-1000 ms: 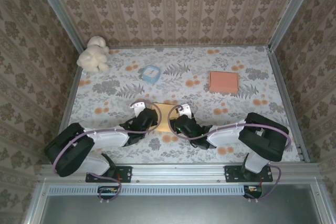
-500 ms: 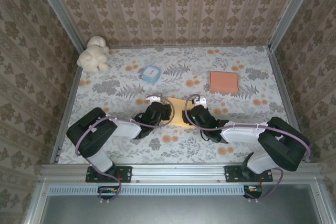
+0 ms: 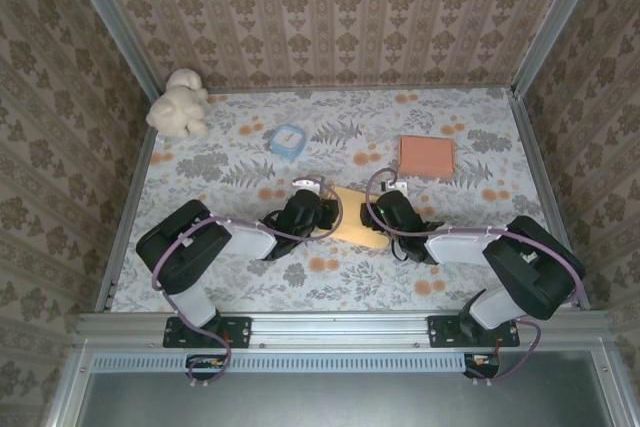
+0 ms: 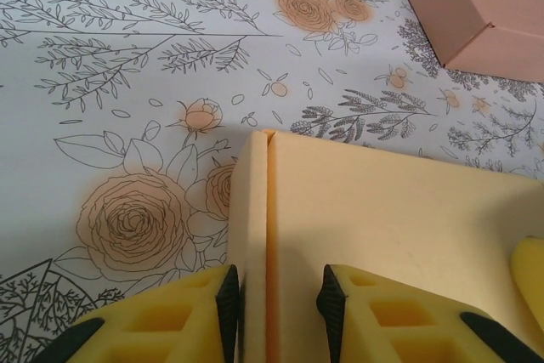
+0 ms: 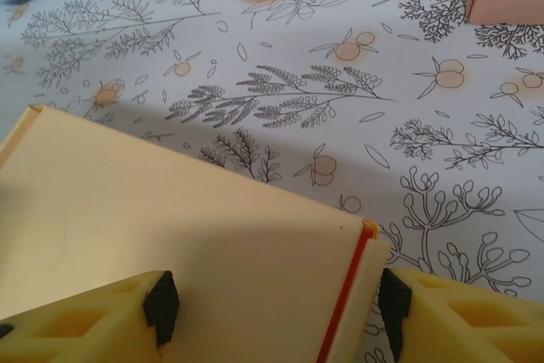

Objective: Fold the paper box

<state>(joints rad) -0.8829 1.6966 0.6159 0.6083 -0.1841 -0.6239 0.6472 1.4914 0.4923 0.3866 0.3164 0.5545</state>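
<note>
Right in the middle of the flowery table [image 3: 230, 142] is the yellow paper box [image 3: 352, 219]. The left gripper [image 4: 278, 295] pinches the box's thin edge between its two fingers. The right gripper [image 5: 276, 305] holds the other end, with its fingers spread wide apart.

The paper box [image 3: 357, 217] blocks the middle. A pink box [image 3: 427, 156] stands near behind it on the right. Open tablecloth [image 3: 350, 137] runs left to a small blue object [image 3: 288, 139].

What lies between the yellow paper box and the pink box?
Bare flowered tablecloth separates the yellow paper box from the pink box, as the left wrist view shows.
</note>
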